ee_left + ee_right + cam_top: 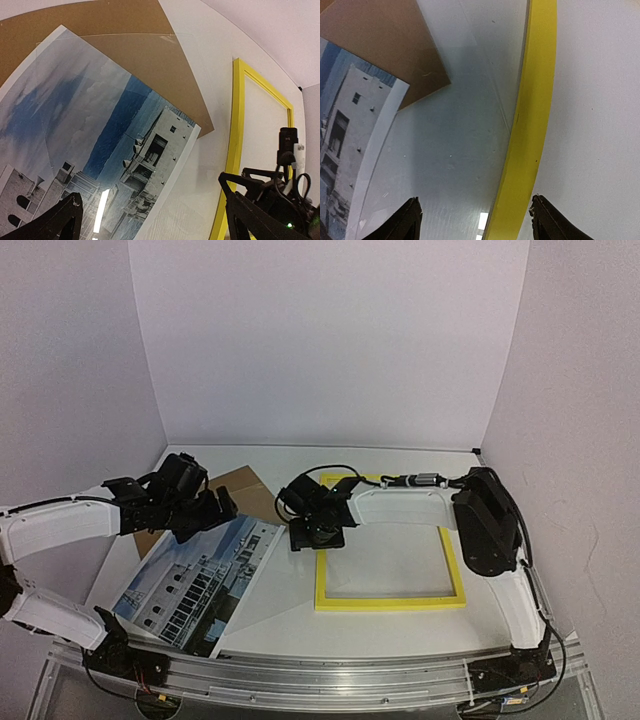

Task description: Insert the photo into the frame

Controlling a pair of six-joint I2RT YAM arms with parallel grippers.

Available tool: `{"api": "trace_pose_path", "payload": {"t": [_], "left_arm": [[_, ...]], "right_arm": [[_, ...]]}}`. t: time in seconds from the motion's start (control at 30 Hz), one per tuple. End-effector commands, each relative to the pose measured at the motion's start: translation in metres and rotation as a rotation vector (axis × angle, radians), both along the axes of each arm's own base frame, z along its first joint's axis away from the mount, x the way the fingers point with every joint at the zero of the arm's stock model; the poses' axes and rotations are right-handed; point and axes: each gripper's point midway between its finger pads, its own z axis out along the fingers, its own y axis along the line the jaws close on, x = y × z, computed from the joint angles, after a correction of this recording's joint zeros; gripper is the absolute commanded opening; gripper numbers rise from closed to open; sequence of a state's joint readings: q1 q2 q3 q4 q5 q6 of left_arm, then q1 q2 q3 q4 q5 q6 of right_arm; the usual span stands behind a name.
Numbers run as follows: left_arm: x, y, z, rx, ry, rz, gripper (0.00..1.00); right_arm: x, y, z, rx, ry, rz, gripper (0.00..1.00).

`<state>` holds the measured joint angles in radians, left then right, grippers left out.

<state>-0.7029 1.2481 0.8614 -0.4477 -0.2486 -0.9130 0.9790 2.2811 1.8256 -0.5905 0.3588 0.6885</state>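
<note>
Left of the frame (390, 602), the photo (200, 585) lies flat, its long axis slanting from near left toward the frame's far left corner. My left gripper (222, 508), the nearer one, hangs over its far end, jaws wide. My right gripper (316, 537) straddles the frame's left rail, jaws apart, gripping nothing. A clear sheet may overlie the photo; I can't trace its edges.

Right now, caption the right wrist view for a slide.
Right hand poised astride a yellow rail of the frame; photo nearby.
</note>
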Motion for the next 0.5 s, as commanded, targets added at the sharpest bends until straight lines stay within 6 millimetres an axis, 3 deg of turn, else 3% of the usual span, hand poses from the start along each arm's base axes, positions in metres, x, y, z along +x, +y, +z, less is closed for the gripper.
{"api": "trace_pose_path", "payload": {"t": [0.0,0.27,0.47], "left_arm": [[-0.004,0.011,0.011,-0.002,-0.051,0.004,1.00],[-0.007,0.010,0.010,-0.015,-0.047,-0.008,1.00],[-0.005,0.008,0.009,-0.031,-0.046,0.004,1.00]], "right_arm": [[0.014,-0.013,-0.015,-0.066,-0.010,-0.062,0.69],[0.014,-0.020,-0.037,-0.122,-0.004,-0.077,0.58],[0.011,-0.021,-0.042,-0.110,0.011,-0.110,0.29]]}}
